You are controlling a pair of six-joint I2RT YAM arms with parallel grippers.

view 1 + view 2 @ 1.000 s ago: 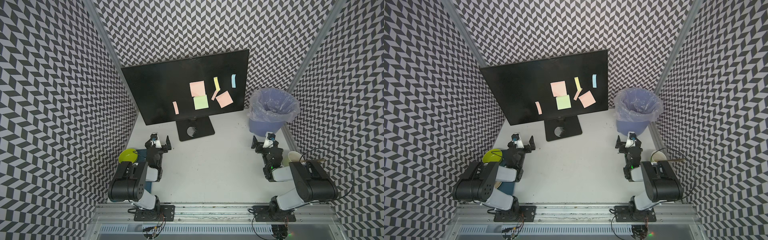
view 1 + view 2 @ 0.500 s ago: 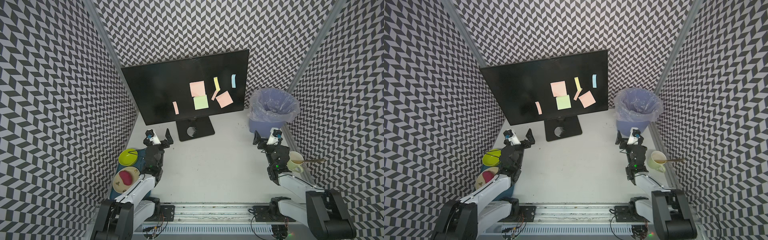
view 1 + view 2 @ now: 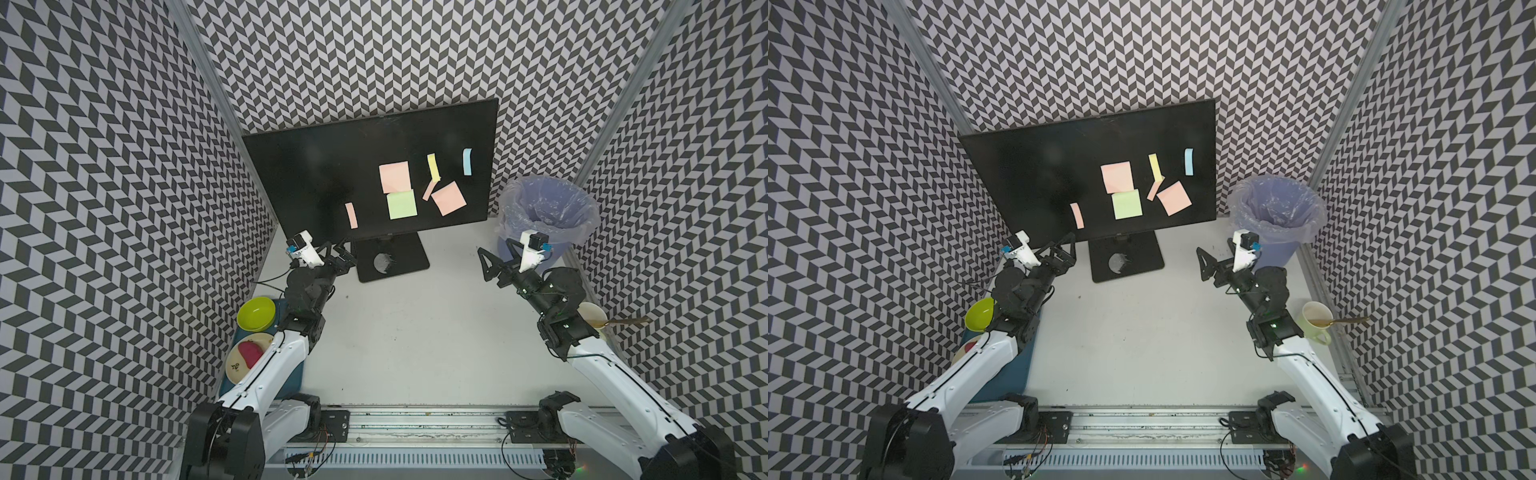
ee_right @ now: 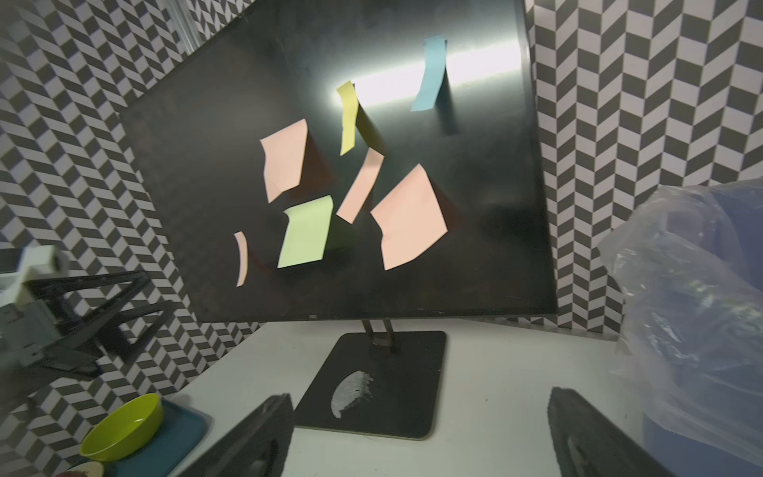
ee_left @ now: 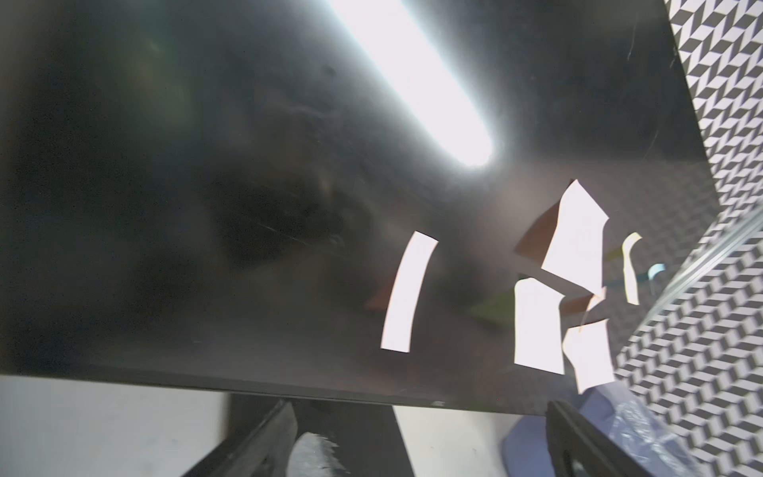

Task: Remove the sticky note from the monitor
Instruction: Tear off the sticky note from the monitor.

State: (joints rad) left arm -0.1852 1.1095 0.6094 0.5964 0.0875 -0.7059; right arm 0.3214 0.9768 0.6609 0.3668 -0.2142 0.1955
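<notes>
Claws both spread wide, nothing held. Left claw (image 3: 338, 246) hovers well above the table, facing the screen's (image 3: 324, 166) lower part and under the thin pink strip (image 3: 351, 215). Judged lined up for that note. Right claw (image 3: 496, 261) hangs over the worktop (image 3: 415, 340) before the bin (image 3: 590, 216), facing the screen. Notes (image 4: 305, 231) sit mostly on the screen's right half, stuck by their top edges with lower ends curling free, so wide jaws suit an edge pinch. Bin presumably takes peeled notes.
</notes>
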